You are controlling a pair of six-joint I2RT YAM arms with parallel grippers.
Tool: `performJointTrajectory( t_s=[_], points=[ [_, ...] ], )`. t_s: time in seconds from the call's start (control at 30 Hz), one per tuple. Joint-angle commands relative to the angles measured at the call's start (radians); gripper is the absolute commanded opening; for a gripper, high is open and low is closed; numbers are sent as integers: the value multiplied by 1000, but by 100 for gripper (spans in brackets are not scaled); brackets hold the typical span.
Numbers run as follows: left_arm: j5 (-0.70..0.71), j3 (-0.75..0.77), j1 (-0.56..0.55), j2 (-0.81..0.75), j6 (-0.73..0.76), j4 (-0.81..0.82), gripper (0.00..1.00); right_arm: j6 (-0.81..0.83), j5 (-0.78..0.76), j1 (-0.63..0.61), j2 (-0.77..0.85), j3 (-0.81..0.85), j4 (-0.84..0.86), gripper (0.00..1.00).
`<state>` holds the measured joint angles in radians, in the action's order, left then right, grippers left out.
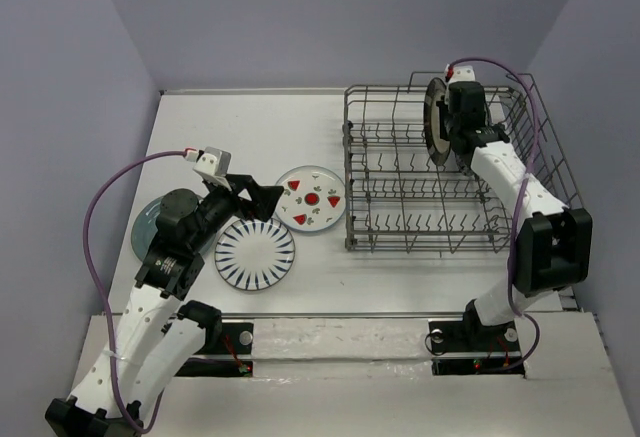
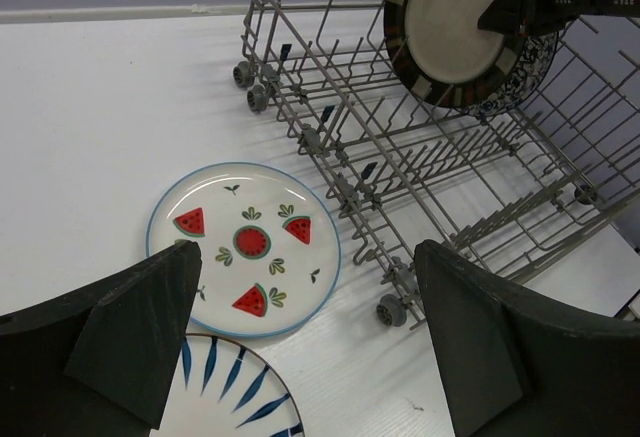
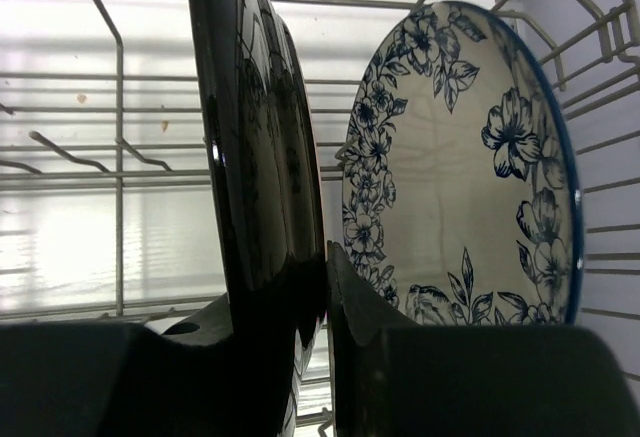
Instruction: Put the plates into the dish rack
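The grey wire dish rack point(image 1: 400, 172) stands at the right. My right gripper point(image 1: 447, 129) is inside its far end, shut on the brown-rimmed beige plate point(image 1: 436, 117), which it holds on edge; the wrist view shows the plate's dark back point(image 3: 260, 157) between the fingers. The black-white ornate plate point(image 3: 460, 167) stands upright just to the right of it. On the table lie the red-triangle plate point(image 1: 310, 198), the blue-striped plate point(image 1: 255, 254) and the teal plate point(image 1: 148, 225). My left gripper point(image 1: 272, 202) is open and empty, above the gap between the red-triangle plate point(image 2: 245, 247) and the striped plate point(image 2: 225, 397).
The rack point(image 2: 400, 157) has small wheels on its near side and rows of upright tines. Purple walls close in the table at the left, back and right. The left arm partly covers the teal plate.
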<state>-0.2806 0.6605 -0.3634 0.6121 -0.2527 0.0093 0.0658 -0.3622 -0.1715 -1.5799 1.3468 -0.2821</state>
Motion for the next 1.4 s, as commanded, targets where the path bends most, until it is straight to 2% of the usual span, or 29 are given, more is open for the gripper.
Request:
performJointTrajectory(
  t_s=[0.0, 0.17, 0.23, 0.33, 0.37, 0.47, 0.5, 0.7, 0.9, 1.17, 1.37],
  points=[
    [6, 18, -5, -18, 16, 29, 99, 22, -9, 7, 8, 20, 161, 7],
    [11, 17, -5, -14, 15, 31, 99, -11, -11, 7, -3, -21, 167, 8],
    [21, 16, -6, -12, 12, 31, 99, -24, -17, 17, -3, -29, 169, 14],
    [49, 14, -3, -8, 9, 26, 99, -55, -24, 17, 4, -40, 169, 39],
    [60, 13, -3, -8, 6, 23, 99, -63, -24, 17, 14, -41, 167, 58],
    [83, 13, -3, 1, 3, 17, 99, -115, -17, 17, 30, -25, 140, 78],
    [89, 11, -3, 6, 1, 15, 99, -122, -12, 17, 37, -17, 126, 81],
    [66, 17, -2, 98, -28, -3, 99, -221, 106, 17, 136, -14, 66, 84],
    [-14, 31, 4, 253, -80, -3, 99, -336, 262, 17, 259, -132, 90, 87],
    [-25, 54, 30, 461, -102, -8, 99, -475, 463, 17, 520, -356, 262, 86],
    [-14, 114, 84, 636, -117, -8, 87, -566, 608, 7, 630, -544, 432, 85]
  ],
)
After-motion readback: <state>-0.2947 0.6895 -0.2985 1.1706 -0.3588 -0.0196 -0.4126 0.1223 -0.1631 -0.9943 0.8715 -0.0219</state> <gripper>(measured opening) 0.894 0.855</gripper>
